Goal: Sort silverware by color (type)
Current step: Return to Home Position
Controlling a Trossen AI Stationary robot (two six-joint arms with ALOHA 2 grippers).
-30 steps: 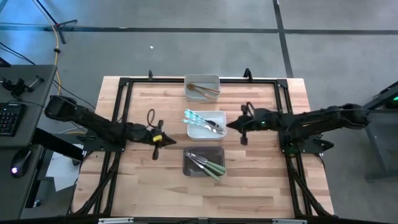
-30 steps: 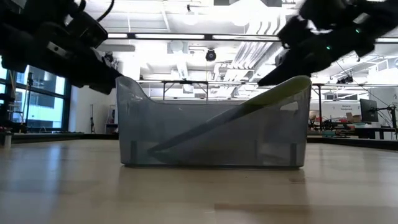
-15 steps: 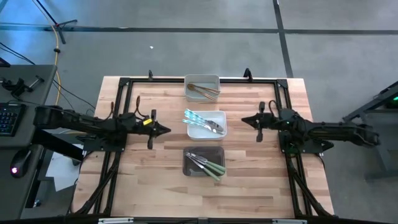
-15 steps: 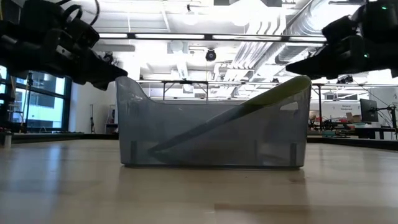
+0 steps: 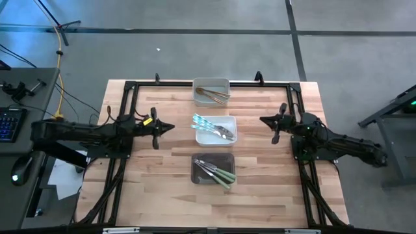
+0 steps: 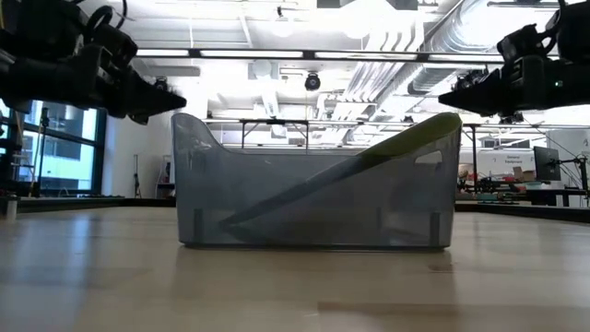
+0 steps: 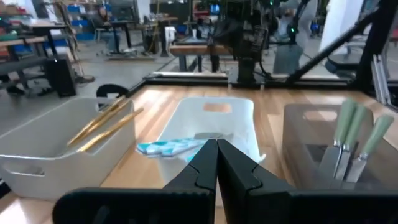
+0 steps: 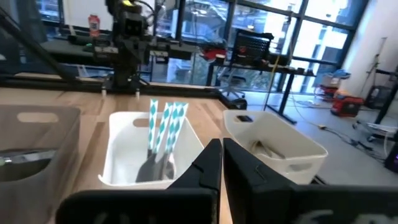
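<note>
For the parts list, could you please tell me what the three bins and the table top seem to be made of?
The grey bin looks translucent smoky plastic: cutlery shows through its wall. The white bin and the off-white bin look opaque matte plastic. The table top looks like pale wood, by its plank seams.

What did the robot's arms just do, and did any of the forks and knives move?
Both arms drew back from the bins toward their own sides. The left gripper slid outward, away from the grey bin. The right gripper slid outward, away from the white bin. Both are shut and empty. The bins and the silverware in them stayed put.
</note>
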